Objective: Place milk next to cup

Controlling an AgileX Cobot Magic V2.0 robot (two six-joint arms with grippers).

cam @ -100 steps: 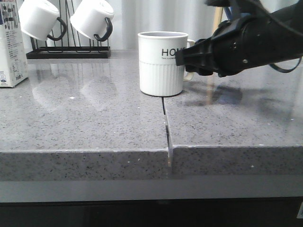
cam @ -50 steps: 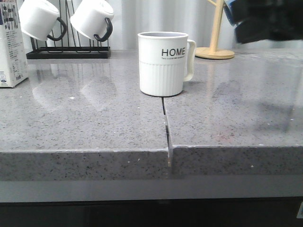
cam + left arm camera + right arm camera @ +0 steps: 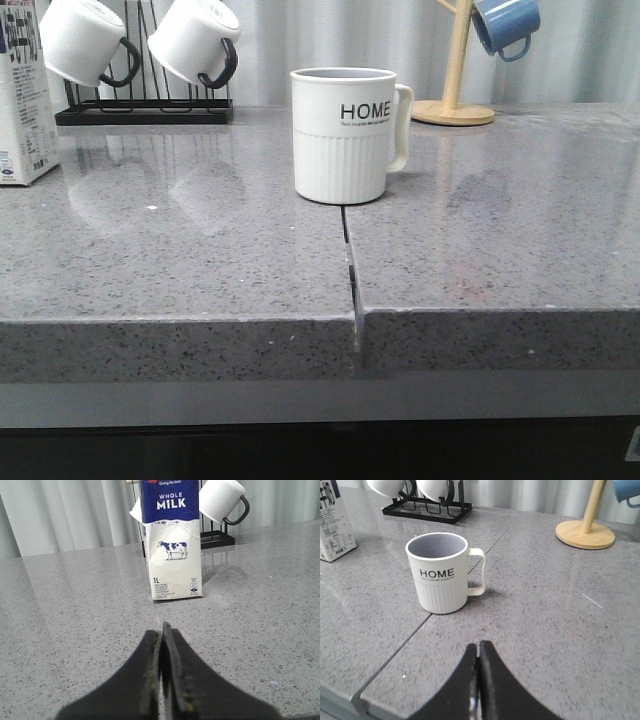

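The milk carton [image 3: 172,540], white with a blue "WHOLE MILK" band and a cow picture, stands upright on the grey counter; it shows at the far left edge of the front view [image 3: 25,100] and in the right wrist view [image 3: 335,525]. The white "HOME" cup [image 3: 345,133] stands upright mid-counter, handle to the right, also in the right wrist view [image 3: 440,572]. My left gripper [image 3: 162,630] is shut and empty, some way short of the carton. My right gripper [image 3: 479,647] is shut and empty, short of the cup. Neither arm shows in the front view.
A black rack [image 3: 140,105] with two white black-handled mugs stands at the back left, right behind the carton. A wooden mug tree [image 3: 455,100] with a blue mug [image 3: 505,25] stands at the back right. A seam [image 3: 350,260] splits the counter below the cup.
My right arm, which was by the cup's handle a second ago, has lifted up and out of the front view. The cup and the carton have not moved.
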